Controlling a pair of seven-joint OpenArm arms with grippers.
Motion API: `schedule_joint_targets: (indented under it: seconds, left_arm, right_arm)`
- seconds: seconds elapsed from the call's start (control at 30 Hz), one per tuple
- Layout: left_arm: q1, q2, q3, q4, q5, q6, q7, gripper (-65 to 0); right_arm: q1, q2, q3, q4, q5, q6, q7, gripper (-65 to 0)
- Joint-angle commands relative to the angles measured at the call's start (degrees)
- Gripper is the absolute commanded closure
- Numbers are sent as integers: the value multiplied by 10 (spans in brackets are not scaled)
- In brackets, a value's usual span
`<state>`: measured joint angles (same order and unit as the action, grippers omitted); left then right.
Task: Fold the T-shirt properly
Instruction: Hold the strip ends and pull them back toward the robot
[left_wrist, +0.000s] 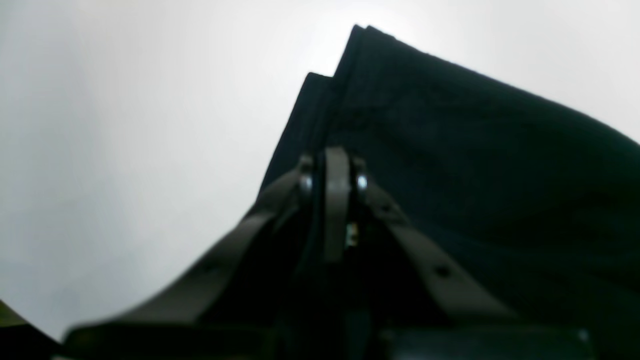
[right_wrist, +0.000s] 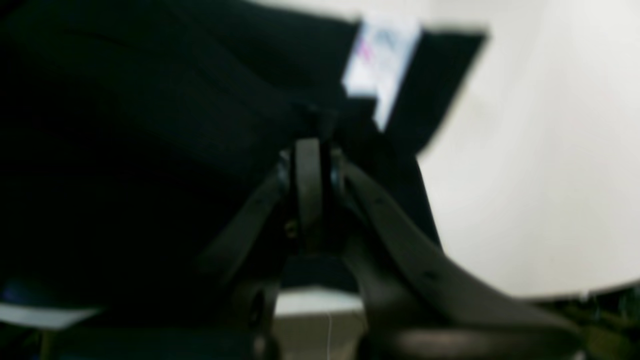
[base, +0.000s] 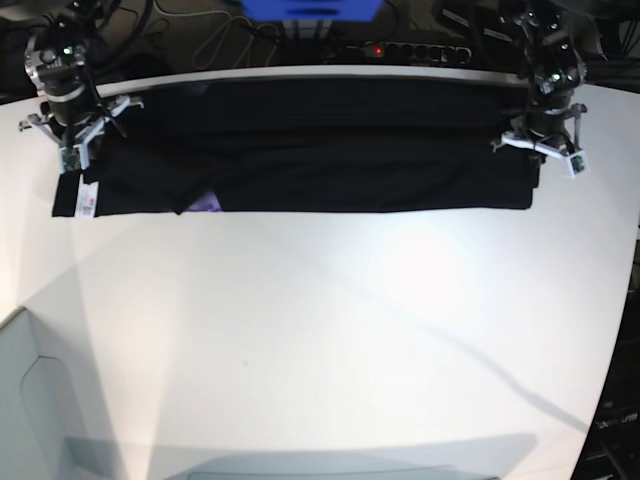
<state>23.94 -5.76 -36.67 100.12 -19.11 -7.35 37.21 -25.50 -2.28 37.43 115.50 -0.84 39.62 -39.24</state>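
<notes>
T-shirt (base: 310, 150) lies as a long black band across the far edge of the white table (base: 330, 340) — long axis side to side. Left gripper (left_wrist: 334, 172) is clenched on its one end, right gripper (right_wrist: 310, 150) on the other, beside the white tag (right_wrist: 382, 62). Each arm is at its own end — free cloth lies toward the near side.

We see a white tabletop (base: 320, 340) with a folded black T-shirt (base: 300, 170) stretched along its far edge.
</notes>
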Motion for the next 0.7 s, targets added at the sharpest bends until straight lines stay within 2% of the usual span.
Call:
schedule_joint_targets:
  seconds: [0.0,0.1,0.3,0.47,0.67]
  left_arm:
    - [-1,-6,-2,9,-1,0,-13,0]
    - [-3,-8,-2,10,-1,0,-13,0]
    - [-10,-46,26,9,-1,0,-13,0]
    - [2,-63,51,10,-1,0,-13,0]
    - [20,-62,51,11,-1,0,-12,0]
  right_arm:
    - [-10,-2,9,11,6,4,12,0]
    - [-30,-5,17,12,6,4,12,0]
    - [-45,-5,41,13,6,4,12,0]
    - [-47,-6,75,13,6,4,12,0]
    - [-54,-19,103,14,5,4,12,0]
